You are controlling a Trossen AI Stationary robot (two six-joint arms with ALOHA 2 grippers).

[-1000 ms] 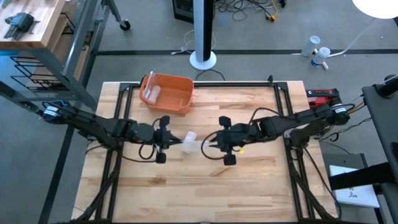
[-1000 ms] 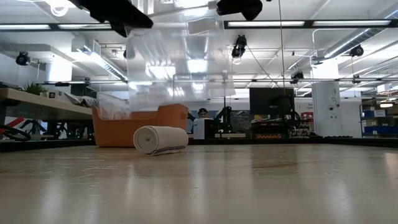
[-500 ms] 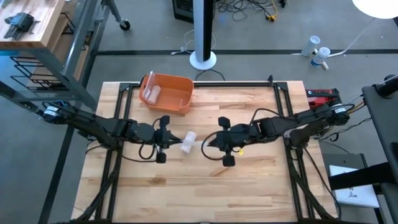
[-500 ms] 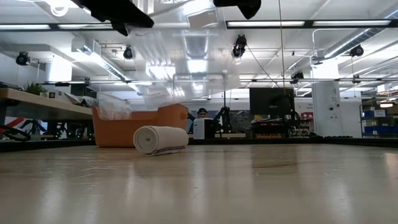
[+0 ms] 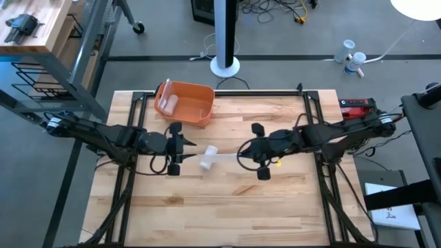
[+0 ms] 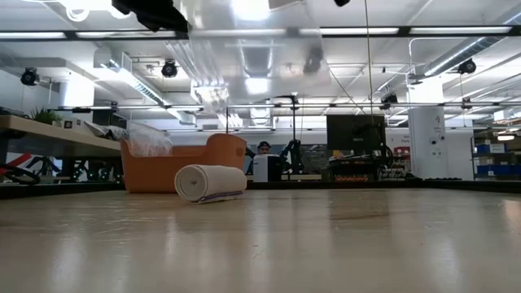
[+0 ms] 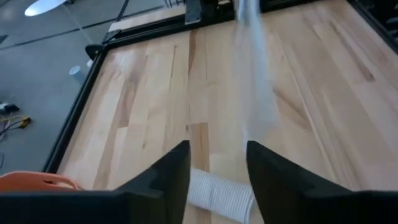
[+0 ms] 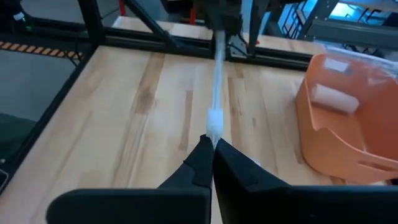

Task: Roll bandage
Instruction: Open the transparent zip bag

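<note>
From above, mid-table: bandage roll point(image 5: 209, 156) lying between left gripper point(image 5: 185, 147) and right gripper point(image 5: 242, 153), orange bin point(image 5: 185, 103) behind; stretched plastic sheet point(image 5: 224, 157) barely visible. At table height: roll point(image 6: 211, 182) resting before bin point(image 6: 181, 161), grippers cut off at top, sheet point(image 6: 252, 61) faint overhead. Left wrist: fingers point(image 7: 165, 180) apart, roll point(image 7: 217, 194) partly hidden below. Right wrist: fingers point(image 8: 199, 163) pinched together on sheet edge point(image 8: 216, 93).

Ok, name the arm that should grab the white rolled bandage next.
Left. Its end effector hovers next to the white rolled bandage, seen close in its wrist view. The right end effector is farther off and shut on a clear plastic strip.
</note>
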